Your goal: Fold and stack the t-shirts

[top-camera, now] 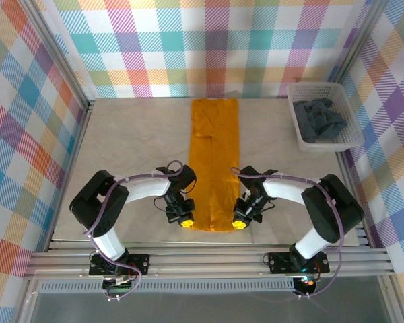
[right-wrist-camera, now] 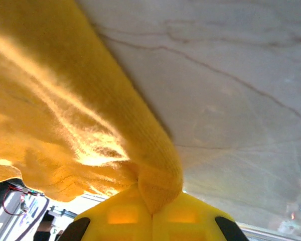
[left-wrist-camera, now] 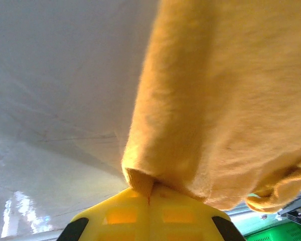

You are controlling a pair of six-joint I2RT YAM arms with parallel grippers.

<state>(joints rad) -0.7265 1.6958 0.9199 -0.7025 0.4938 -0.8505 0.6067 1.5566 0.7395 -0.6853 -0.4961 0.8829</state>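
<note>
The mustard-orange t-shirt lies as a long narrow folded strip down the middle of the table. My left gripper is shut on its near left corner, and my right gripper is shut on its near right corner. In the left wrist view the yellow jaws of the left gripper pinch a fold of the orange t-shirt. The right wrist view shows the right gripper closed on a thick edge of the orange t-shirt. The dark slate-grey t-shirt lies crumpled in the basket.
A white lattice basket stands at the back right, against the checked wall. Bare pale tabletop lies left and right of the orange strip. A metal rail runs along the near edge.
</note>
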